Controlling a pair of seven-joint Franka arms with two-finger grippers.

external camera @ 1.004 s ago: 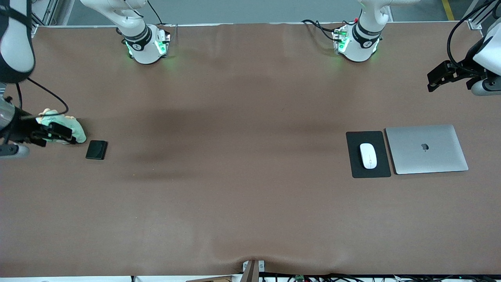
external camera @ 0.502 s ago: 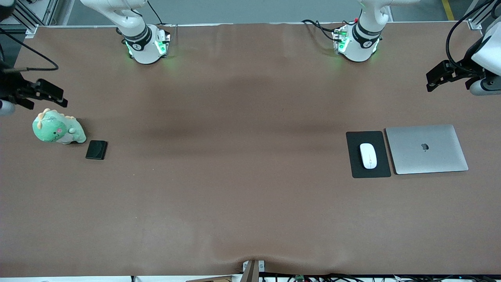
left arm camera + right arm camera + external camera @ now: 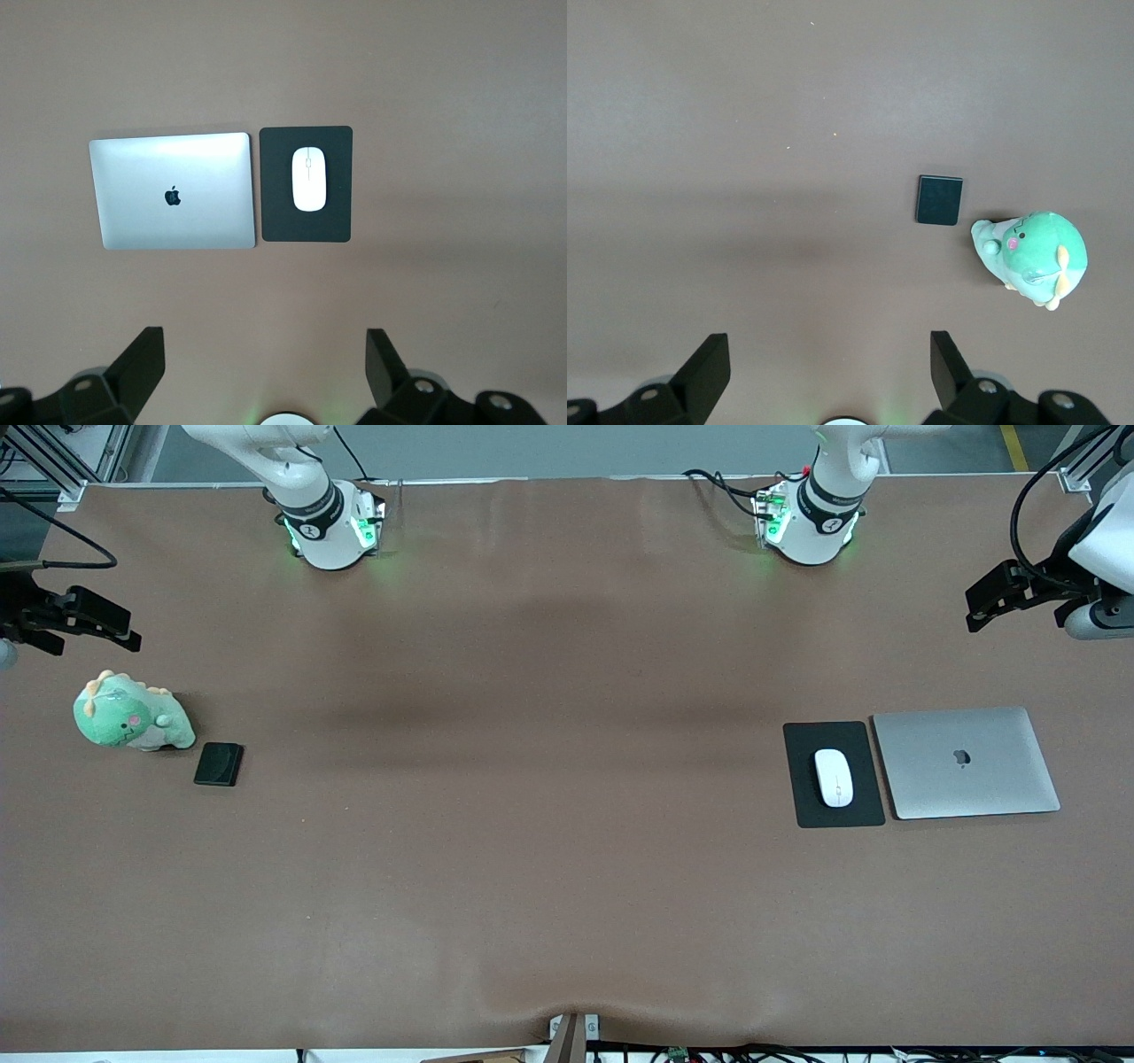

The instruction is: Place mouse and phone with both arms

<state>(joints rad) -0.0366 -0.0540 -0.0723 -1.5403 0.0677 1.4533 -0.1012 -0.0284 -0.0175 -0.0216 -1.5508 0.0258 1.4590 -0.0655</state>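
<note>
The white mouse (image 3: 834,777) lies on a black mouse pad (image 3: 804,797) toward the left arm's end of the table; it also shows in the left wrist view (image 3: 308,178). The black phone (image 3: 218,763) lies flat toward the right arm's end, beside a green plush toy (image 3: 130,718); the right wrist view shows the phone (image 3: 939,200) too. My left gripper (image 3: 982,607) is open and empty, high over the table's edge at its own end. My right gripper (image 3: 120,627) is open and empty, up in the air at the other end, above the plush toy.
A closed silver laptop (image 3: 966,762) lies beside the mouse pad, toward the left arm's end, and shows in the left wrist view (image 3: 173,190). The green plush toy shows in the right wrist view (image 3: 1032,257). The arm bases (image 3: 332,522) stand along the table's back edge.
My right gripper has risen higher, still open and empty; the green plush toy still stands beside the phone. The left arm has barely moved.
</note>
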